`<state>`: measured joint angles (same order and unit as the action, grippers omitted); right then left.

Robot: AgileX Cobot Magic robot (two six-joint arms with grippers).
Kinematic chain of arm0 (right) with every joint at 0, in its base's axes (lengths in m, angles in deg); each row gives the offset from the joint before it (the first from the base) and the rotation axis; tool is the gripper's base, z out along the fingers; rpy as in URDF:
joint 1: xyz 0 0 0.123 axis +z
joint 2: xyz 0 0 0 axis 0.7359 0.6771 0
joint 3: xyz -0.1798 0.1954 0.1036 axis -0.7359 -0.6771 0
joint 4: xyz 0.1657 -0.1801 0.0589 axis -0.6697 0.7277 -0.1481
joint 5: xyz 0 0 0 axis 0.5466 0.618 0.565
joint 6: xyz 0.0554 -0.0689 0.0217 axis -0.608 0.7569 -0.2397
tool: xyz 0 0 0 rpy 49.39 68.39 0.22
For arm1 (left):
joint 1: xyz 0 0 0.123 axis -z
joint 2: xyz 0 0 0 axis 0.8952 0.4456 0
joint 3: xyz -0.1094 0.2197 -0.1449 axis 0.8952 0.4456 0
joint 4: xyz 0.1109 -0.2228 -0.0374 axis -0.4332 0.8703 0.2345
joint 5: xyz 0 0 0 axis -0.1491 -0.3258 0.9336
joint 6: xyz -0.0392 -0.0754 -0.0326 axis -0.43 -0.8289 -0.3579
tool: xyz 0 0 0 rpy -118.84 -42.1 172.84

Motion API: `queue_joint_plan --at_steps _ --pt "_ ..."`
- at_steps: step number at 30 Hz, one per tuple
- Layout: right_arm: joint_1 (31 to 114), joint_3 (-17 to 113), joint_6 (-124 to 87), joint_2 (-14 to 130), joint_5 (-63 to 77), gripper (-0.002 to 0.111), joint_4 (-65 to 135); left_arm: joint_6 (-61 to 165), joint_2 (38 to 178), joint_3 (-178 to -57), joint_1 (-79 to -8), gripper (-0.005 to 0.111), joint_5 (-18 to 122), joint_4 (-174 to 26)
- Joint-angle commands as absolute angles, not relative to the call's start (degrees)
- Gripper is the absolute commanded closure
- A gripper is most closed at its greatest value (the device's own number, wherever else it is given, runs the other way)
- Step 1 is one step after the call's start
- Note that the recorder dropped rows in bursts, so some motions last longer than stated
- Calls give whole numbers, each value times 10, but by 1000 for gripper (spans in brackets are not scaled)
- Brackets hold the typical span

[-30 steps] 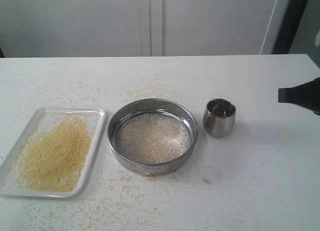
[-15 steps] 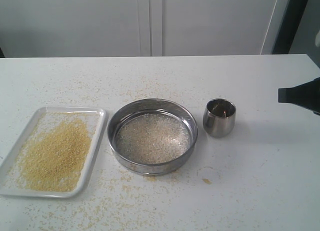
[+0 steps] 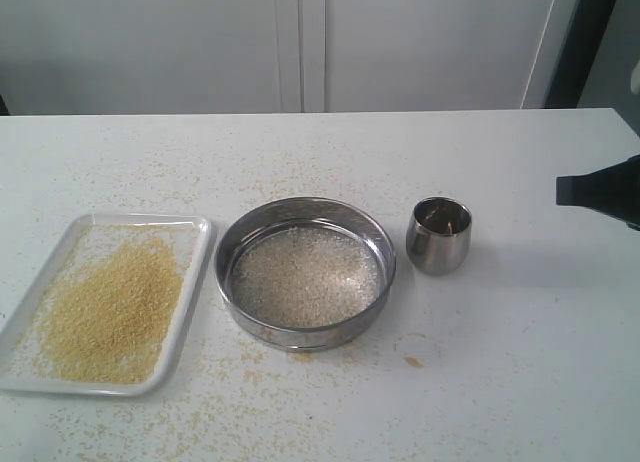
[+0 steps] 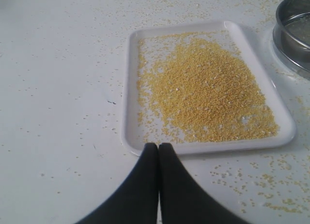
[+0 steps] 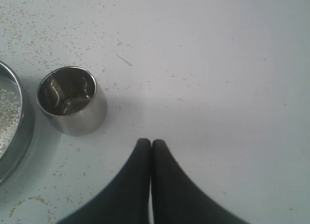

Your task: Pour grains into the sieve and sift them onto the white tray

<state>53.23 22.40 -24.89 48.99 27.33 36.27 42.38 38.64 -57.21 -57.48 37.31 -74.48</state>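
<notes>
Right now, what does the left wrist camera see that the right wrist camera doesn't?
Only the left wrist camera sees the white tray heaped with yellow grains, plus the left fingers pressed together. Only the right wrist camera sees the small steel cup and the right fingers pressed together. Both catch an edge of the sieve and the white table speckled with stray grains.

A: Where's the gripper [image 5: 151, 142]?
B: Over bare table [image 5: 223, 64], its fingers pressed together, gripping nothing.
A: And the cup [image 5: 72, 100]?
B: Upright at its ten o'clock, just beside the sieve [image 5: 26, 132]. Pale grains [image 5: 7, 117] lie on the mesh.
</notes>
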Motion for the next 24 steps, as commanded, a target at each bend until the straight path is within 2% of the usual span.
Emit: queue_joint_plan --at_steps 1,6,19,24 --pt "530 222 -251 470 266 108 364 427 383 -569 -577 107 376 -738" --pt "530 222 -251 408 271 108 363 427 383 -569 -577 107 376 -738" --pt "530 222 -235 137 296 108 363 427 383 -569 -577 107 376 -738" --pt "530 222 -235 107 322 108 363 427 383 -569 -577 107 376 -738"
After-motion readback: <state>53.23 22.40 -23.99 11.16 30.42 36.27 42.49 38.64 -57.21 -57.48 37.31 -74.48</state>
